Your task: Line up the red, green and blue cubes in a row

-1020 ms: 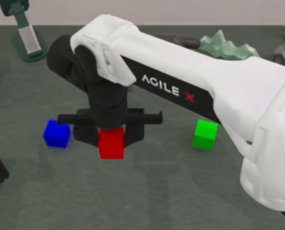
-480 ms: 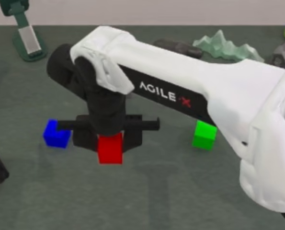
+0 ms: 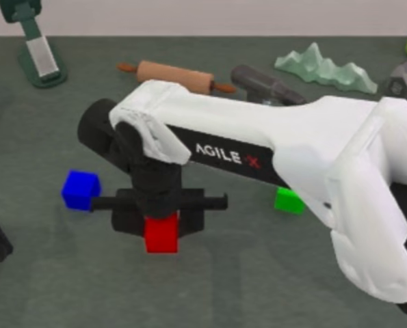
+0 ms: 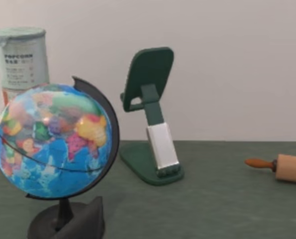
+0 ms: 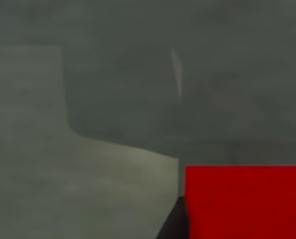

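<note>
Right gripper (image 3: 161,229): reaching in from the table's right side on my white arm, pointed down over the middle front of the dark green table (image 3: 258,287). Fingers closed on the red cube (image 3: 161,234), which fills one corner of the right wrist view (image 5: 245,201).

Blue cube (image 3: 80,189): on the table, near the gripper on its left, apart from the red one.

Green cube (image 3: 289,200): on the table to the right of the red cube, partly hidden beneath my arm.

Left gripper: only partly visible (its wrist camera faces the back edge).

Other items: rolling pin (image 3: 176,76) and grey drill (image 3: 268,85) behind my arm; green phone stand (image 4: 152,127); globe (image 4: 53,144); popcorn tub (image 4: 21,57) behind the globe; pale green ridged model (image 3: 326,67) at back right.
</note>
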Robot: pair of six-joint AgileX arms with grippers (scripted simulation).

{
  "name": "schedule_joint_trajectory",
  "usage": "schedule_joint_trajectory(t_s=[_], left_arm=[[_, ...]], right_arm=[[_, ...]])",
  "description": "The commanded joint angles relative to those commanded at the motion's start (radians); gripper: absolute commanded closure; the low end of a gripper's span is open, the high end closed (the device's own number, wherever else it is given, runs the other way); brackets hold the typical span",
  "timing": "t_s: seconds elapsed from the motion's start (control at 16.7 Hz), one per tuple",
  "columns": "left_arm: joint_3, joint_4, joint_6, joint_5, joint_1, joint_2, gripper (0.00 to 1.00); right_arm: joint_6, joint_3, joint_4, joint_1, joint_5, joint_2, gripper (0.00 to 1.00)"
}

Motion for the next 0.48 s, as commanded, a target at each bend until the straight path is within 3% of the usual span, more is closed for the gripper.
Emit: schedule_joint_trajectory(t_s=[0.06, 0.48], left_arm=[[0.0, 0.0, 0.0, 0.0, 0.0, 0.0, 0.0], [0.0, 0.0, 0.0, 0.0, 0.0, 0.0, 0.0]], right_arm=[[0.0, 0.0, 0.0, 0.0, 0.0, 0.0, 1.0], [0.0, 0.0, 0.0, 0.0, 0.0, 0.0, 0.47]])
